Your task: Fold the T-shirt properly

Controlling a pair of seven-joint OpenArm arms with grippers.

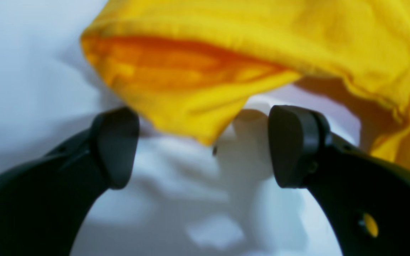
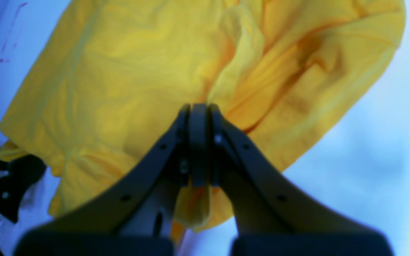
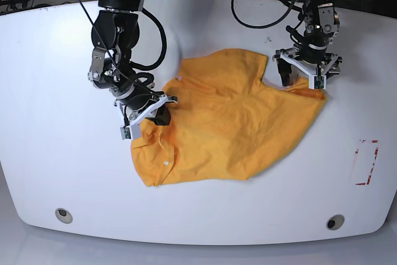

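Observation:
The orange-yellow T-shirt (image 3: 229, 125) lies crumpled and spread on the white table (image 3: 56, 122). My right gripper (image 3: 161, 115), on the base view's left, is at the shirt's left edge. In the right wrist view the right gripper (image 2: 198, 108) is shut on a pinched ridge of the T-shirt (image 2: 119, 71). My left gripper (image 3: 305, 77) stands over the shirt's far right corner. In the left wrist view the left gripper (image 1: 205, 147) is open, and a hemmed, gaping fold of the T-shirt (image 1: 198, 81) dips down between its fingertips (image 1: 116, 147).
A red dashed rectangle (image 3: 366, 162) is marked on the table at the right. Two round holes (image 3: 62, 215) sit near the front edge. Black cables (image 3: 260, 20) run along the back. My left gripper's fingers show beside the shirt in the right wrist view.

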